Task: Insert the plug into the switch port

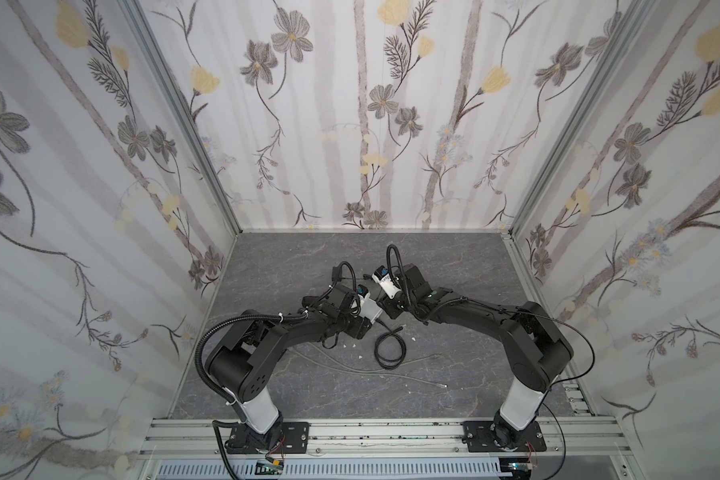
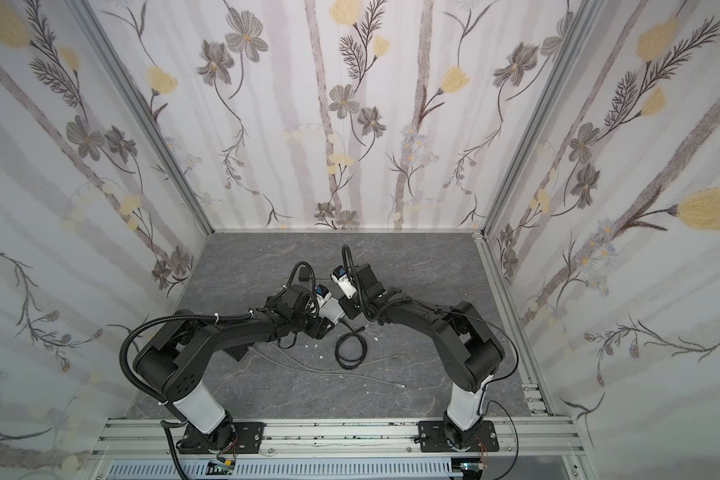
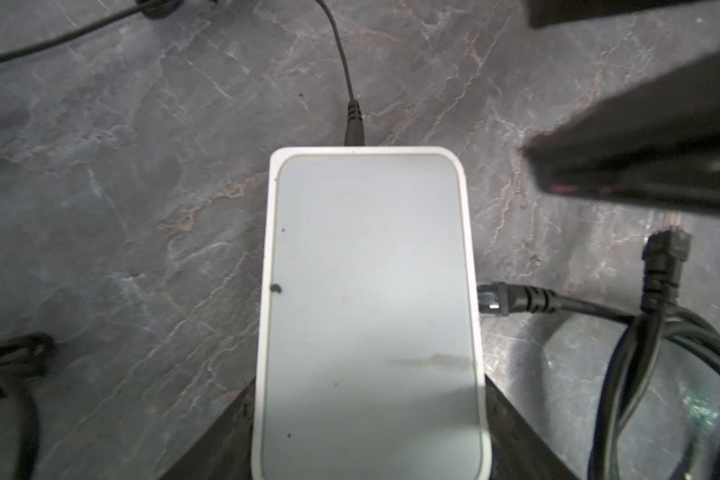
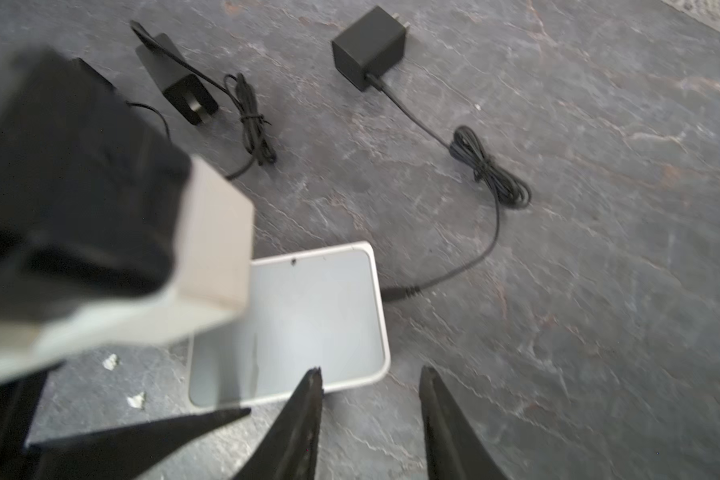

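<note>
I have the flat white box, pale grey top, rounded corners, at bench centre, clenched in the left claw. The black plug sits in its side port; the cable coils at the box's five o'clock. My right claw is released, empty.

Black arms, white lower links, ribbed cables

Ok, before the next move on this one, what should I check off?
1. Ethernet plug into switch box side face: ok, looks inserted.
2. Plug fully latched: cannot tell.
3. Right gripper, fingers apart and holding nothing: ok.
4. Left gripper clamping the switch box: ok.
5. Power cable meeting the box's end face: ok.
</note>
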Action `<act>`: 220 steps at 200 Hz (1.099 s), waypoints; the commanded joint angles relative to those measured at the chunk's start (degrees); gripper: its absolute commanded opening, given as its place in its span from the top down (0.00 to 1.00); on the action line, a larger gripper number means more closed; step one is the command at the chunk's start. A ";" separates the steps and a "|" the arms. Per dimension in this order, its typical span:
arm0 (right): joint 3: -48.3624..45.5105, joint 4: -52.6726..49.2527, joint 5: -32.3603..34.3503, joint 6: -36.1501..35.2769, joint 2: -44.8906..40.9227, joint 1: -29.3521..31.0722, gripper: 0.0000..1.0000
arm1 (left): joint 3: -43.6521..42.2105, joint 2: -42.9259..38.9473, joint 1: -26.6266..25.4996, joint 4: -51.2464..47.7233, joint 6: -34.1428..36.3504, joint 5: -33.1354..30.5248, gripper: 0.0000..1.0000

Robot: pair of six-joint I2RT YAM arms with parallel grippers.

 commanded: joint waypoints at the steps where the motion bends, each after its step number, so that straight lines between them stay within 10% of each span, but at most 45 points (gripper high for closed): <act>1: -5.29 5.79 0.87 2.50 -5.27 -0.64 0.59 | 2.24 1.45 -0.14 -1.71 0.95 -1.53 0.37; 128: -32.67 15.91 -6.25 16.15 -41.75 -20.22 0.59 | 13.51 12.46 -0.93 -2.06 -5.28 -3.47 0.32; 158: -35.56 14.53 -3.68 16.07 -47.06 -21.31 0.53 | 10.95 9.58 -1.21 -0.17 -5.16 -3.29 0.00; 176: -37.13 14.31 -2.04 16.17 -49.29 -21.69 0.47 | 8.51 5.81 -1.35 0.34 -5.10 -4.66 0.00; 183: -37.49 13.81 -0.94 16.02 -50.31 -21.76 0.02 | 7.15 3.84 -1.35 0.80 -5.06 -5.10 0.00; 220: -39.70 13.65 13.30 13.98 -58.87 -22.16 0.00 | -2.26 -11.69 -1.18 6.73 -6.19 -11.17 0.00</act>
